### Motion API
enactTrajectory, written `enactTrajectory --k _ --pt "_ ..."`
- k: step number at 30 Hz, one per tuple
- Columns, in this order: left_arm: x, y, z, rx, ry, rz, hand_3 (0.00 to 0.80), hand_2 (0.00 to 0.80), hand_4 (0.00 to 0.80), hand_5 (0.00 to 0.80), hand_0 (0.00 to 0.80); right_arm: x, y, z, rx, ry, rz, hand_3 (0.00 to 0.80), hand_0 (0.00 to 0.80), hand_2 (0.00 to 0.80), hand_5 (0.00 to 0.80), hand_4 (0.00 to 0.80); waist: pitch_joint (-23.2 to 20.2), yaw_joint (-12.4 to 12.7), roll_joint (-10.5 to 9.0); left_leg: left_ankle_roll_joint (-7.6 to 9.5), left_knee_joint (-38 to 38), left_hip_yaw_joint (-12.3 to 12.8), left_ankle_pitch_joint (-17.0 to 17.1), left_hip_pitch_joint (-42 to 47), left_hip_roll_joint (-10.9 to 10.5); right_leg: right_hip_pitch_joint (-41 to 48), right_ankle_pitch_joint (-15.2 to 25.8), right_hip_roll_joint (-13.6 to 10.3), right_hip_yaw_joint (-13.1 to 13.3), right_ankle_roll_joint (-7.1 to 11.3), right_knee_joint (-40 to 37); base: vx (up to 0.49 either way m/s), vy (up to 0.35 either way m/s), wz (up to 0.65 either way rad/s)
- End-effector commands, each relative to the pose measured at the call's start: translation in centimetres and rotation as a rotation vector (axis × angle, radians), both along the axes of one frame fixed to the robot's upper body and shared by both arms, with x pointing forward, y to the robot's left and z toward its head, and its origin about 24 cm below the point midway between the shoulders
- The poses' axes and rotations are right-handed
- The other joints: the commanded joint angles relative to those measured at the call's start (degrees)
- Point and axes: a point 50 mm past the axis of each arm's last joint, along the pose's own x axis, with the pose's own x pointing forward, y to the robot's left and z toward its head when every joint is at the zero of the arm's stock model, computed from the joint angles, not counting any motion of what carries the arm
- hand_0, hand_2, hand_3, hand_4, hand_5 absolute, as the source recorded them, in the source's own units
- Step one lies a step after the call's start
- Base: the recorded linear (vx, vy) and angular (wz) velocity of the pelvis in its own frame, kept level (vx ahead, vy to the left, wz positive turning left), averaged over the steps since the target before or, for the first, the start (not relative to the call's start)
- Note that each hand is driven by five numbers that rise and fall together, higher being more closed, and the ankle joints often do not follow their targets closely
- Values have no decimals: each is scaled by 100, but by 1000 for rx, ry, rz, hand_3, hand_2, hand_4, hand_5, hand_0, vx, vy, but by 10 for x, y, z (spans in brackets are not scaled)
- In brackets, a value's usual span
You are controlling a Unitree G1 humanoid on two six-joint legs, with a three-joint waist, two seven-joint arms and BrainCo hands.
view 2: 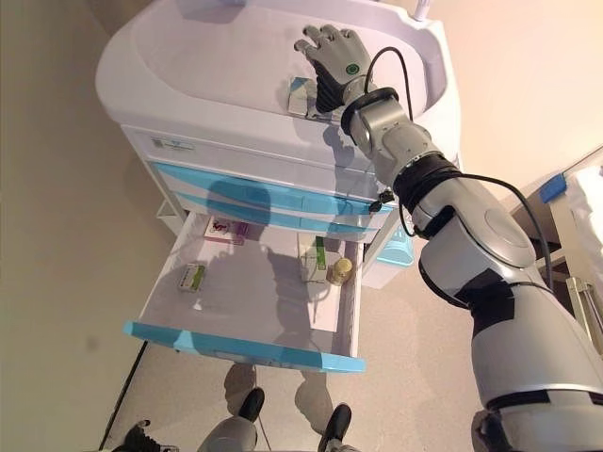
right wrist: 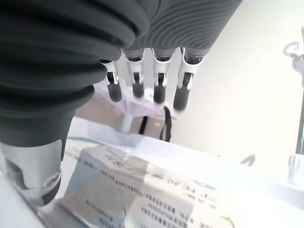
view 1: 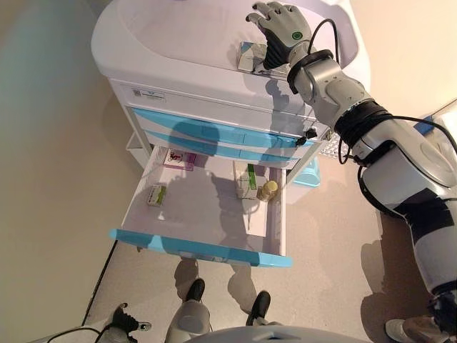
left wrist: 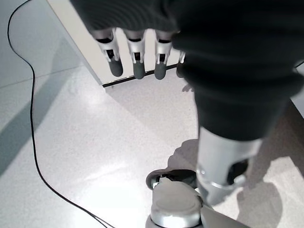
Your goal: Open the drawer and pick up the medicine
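— Drawer [view 1: 214, 214] stands pulled out, so that part looks done. Where is the medicine?

— A box [right wrist: 142, 199] lies on the cart's top surface [view 1: 178, 36], right under the right hand [view 1: 282, 28]. In the wrist view its fingers [right wrist: 159, 83] hang straight over the box with a gap beneath them; the hand is open and holds nothing. I cannot tell whether the thumb touches the carton.

— And the rest?

— Well below that hand, inside the drawer: a small bottle [view 1: 268, 190] next to a green-and-white box [view 1: 246, 180], a pink box [view 1: 180, 158] at the back, and a little green pack [view 1: 156, 194] toward the front.

— How would the box handle?

— I'd judge it light thin card, easy to crush and a bit slick, and it seems to have one corner lifted. Best taken across its narrow sides, thumb against fingers, with a gentle squeeze. Too much force could dent it; too little and it may slide on that smooth top.

— The left hand [left wrist: 137, 57]?

— It hangs low at my side, fingers straight and empty.
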Motion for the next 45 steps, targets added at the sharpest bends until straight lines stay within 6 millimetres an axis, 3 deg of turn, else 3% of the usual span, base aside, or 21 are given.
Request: enactTrajectory --k 1,13,20,25,26,30,34,41,45 --pt "15 7 6 38 -31 -17 0 0 0 0 0 -3 -12 34 -50 -106 -65 0 0 0 0 0 62 165 -141 220 -466 -81 496 -151 -328 305 -178 -172 7 513 199 0 0 0" --pt "15 7 6 39 -29 -18 0 0 0 0 0 -1 -20 31 23 -88 -78 0 0 0 0 0 38 131 -98 211 -479 -71 496 -122 -314 319 -181 -168 21 511 197 0 0 0" --pt "11 7 5 32 -28 22 0 0 0 0 0 -2 -46 30 367 -60 -53 0 0 0 0 0 -37 19 -11 207 -475 -22 481 -59 -293 355 -186 -164 58 503 213 0 0 0" --pt "6 6 3 22 -13 31 0 0 0 0 0 -5 -84 29 589 -75 -73 0 0 0 0 0 -92 -116 123 192 -511 73 485 3 -259 394 -180 -162 95 501 192 -3 0 -1" --pt "6 6 3 22 -13 31 0 0 0 0 0 -5 -84 29 590 -75 -73 0 0 0 0 0 -91 -115 123 192 -512 73 485 3 -259 394 -180 -162 96 501 192 -18 -4 -7" --pt "3 4 2 5 4 23 0 0 0 0 0 -11 -124 14 745 -86 -123 0 0 0 0 0 -201 -305 324 156 -530 154 480 96 -234 486 -214 -156 105 489 182 -14 -8 -6" --pt "2 2 1 -4 6 23 0 0 0 0 0 -15 -135 9 791 -95 -124 0 0 0 0 0 -243 -361 410 149 -536 204 470 152 -222 528 -216 -151 122 488 169 2 0 -13" --pt "-4 -7 -4 -36 27 13 0 0 0 0 0 -27 -156 -17 889 -98 -108 0 0 0 0 0 -360 -581 690 141 -549 367 430 339 -205 662 -257 -124 237 457 131 -2 -3 -15" --pt "2 -17 -6 -60 16 -34 0 0 0 0 0 -32 -169 -53 961 -41 -148 0 0 0 0 0 -432 -726 843 146 -547 498 386 461 -178 744 -285 -109 342 440 135 1 -14 -10"
